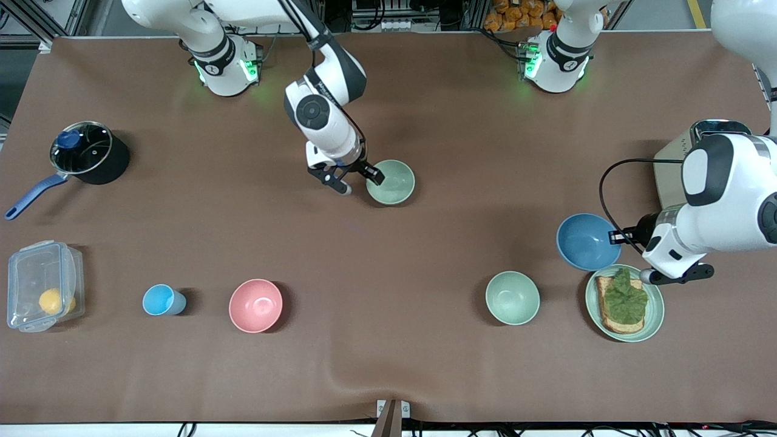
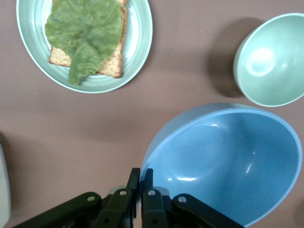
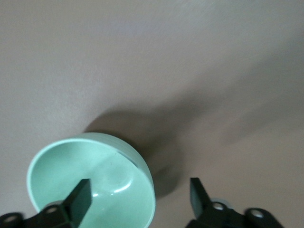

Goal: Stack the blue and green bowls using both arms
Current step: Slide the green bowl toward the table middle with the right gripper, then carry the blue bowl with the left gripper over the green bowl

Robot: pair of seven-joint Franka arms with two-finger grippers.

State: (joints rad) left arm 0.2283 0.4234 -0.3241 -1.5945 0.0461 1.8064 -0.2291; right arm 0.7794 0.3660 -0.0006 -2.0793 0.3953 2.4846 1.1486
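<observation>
The green bowl (image 1: 390,182) is a dull sage bowl on the table's middle, toward the robots' bases. My right gripper (image 1: 359,181) is open and straddles its rim, one finger inside and one outside. The right wrist view shows the bowl (image 3: 95,175) and the gripper (image 3: 139,194) the same way. The blue bowl (image 1: 586,241) is toward the left arm's end. My left gripper (image 1: 619,237) is shut on its rim. In the left wrist view the blue bowl (image 2: 228,166) looks tilted in the gripper (image 2: 141,183).
A paler mint bowl (image 1: 512,297) and a pale-green plate (image 1: 654,315) with toast and lettuce lie nearer the front camera than the blue bowl. A pink bowl (image 1: 255,305), light-blue cup (image 1: 162,300), clear box (image 1: 42,294), lidded pot (image 1: 85,152) and an appliance (image 1: 674,170) also stand here.
</observation>
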